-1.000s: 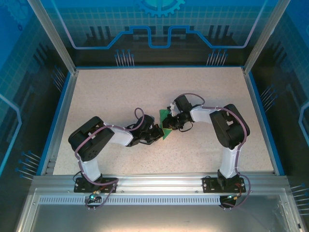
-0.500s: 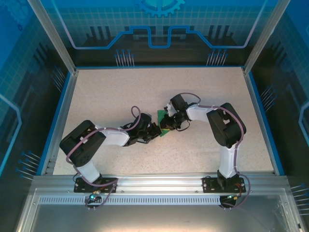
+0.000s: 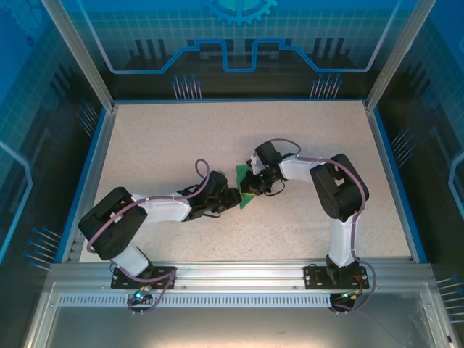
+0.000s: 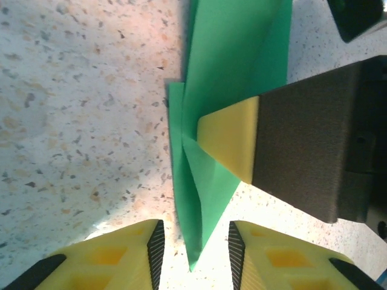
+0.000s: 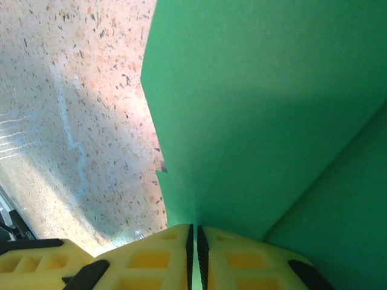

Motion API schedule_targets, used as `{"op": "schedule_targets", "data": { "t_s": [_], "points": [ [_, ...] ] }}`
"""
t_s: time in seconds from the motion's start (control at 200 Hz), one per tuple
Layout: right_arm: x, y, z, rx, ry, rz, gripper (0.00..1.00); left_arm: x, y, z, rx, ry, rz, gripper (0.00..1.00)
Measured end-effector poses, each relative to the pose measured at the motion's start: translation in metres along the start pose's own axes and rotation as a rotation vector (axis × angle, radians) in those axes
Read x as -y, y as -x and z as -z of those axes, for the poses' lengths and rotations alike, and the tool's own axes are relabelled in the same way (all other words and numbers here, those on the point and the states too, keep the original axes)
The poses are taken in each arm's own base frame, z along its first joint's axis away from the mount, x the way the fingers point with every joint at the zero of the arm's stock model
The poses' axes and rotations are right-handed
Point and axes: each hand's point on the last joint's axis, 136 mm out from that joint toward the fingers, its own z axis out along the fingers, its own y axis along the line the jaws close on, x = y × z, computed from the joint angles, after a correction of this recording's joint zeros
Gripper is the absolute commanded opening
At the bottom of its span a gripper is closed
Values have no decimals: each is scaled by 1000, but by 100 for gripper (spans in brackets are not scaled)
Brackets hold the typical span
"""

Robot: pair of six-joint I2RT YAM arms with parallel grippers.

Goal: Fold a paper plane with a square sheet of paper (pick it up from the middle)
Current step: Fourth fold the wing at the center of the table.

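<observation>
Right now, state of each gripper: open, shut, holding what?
Left gripper: open, holding nothing.
Right gripper: nearly shut, pressing down on the green paper.

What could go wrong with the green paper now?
Only the right gripper presses the folded green paper down on the table, so it could slip. The left gripper is open around the paper's pointed tip; closing or moving carelessly could crumple it or spoil the crease.
</observation>
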Motion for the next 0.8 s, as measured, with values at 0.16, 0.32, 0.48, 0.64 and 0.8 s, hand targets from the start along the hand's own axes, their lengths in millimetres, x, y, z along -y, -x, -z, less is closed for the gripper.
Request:
{"op": "schedule_targets", "data": {
  "t_s": [0.16, 0.32, 0.48, 0.64, 0.8],
  "points": [
    [0, 0, 0, 0, -3, -8, 14, 27, -3, -4, -22, -65, -59, 23],
    [1, 1, 0, 1, -5, -13, 14, 33, -5, -11, -35, -74, -74, 16],
    [1, 1, 0, 2, -5, -16, 14, 22, -9, -23, -56, -34, -69, 12],
    [1, 1, 0, 2, -5, -17, 14, 8, -15, -31, -79, 13, -61, 9],
    [1, 1, 0, 1, -6, -18, 14, 3, -15, -32, -78, 34, -58, 9]
  ]
}}
